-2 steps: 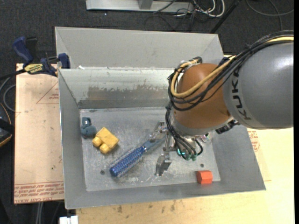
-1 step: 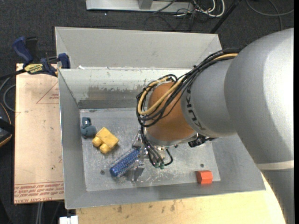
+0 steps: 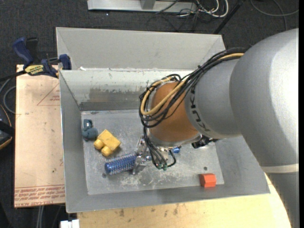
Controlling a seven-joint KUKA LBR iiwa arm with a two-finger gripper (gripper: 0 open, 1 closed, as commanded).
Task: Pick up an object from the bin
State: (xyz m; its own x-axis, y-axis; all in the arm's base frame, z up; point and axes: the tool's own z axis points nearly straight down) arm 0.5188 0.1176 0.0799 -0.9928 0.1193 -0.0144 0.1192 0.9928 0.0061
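my grey arm [image 3: 256, 94] and its orange wrist cover [image 3: 168, 113] sit nearest the lens, hiding much of the bin [image 3: 142, 49] floor. my gripper [image 3: 144, 158] is at the right end of a blue ridged roller [image 3: 118, 165], at 7 o'clock on the floor; spread or closed, i cannot tell. a yellow block [image 3: 107, 143] lies at the roller's 11 o'clock, a blue-grey lump [image 3: 88, 130] beyond it, a red cube [image 3: 207, 180] at 5 o'clock.

yellow block [image 3: 107, 143], orange cube [image 3: 207, 180], grey-blue lump [image 3: 88, 131]
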